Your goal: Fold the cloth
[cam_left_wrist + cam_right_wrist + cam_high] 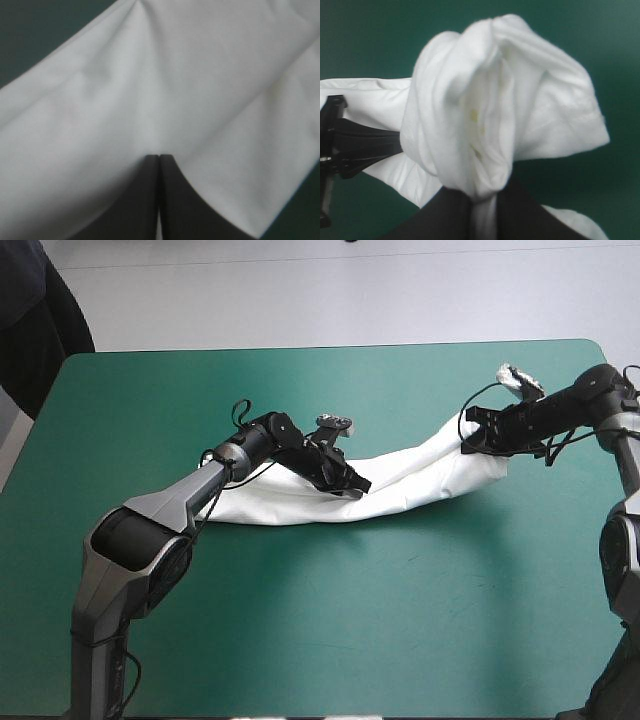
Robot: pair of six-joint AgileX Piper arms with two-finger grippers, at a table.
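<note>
Clamped by the right gripper only, the T-shirt (420,480) stretches lengthwise from the left gripper (352,480) rightward and slightly farther to the right gripper (472,436).

The T-shirt (420,480) is plain white; the table cover (300,620) teal-green; the left tool (358,483) and right tool (468,436) black.

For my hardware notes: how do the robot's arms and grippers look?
The left arm and right arm have smooth grey shells, black joints and black forearms. The left gripper and right gripper each carry two broad black fingers, curved like fins.
</note>
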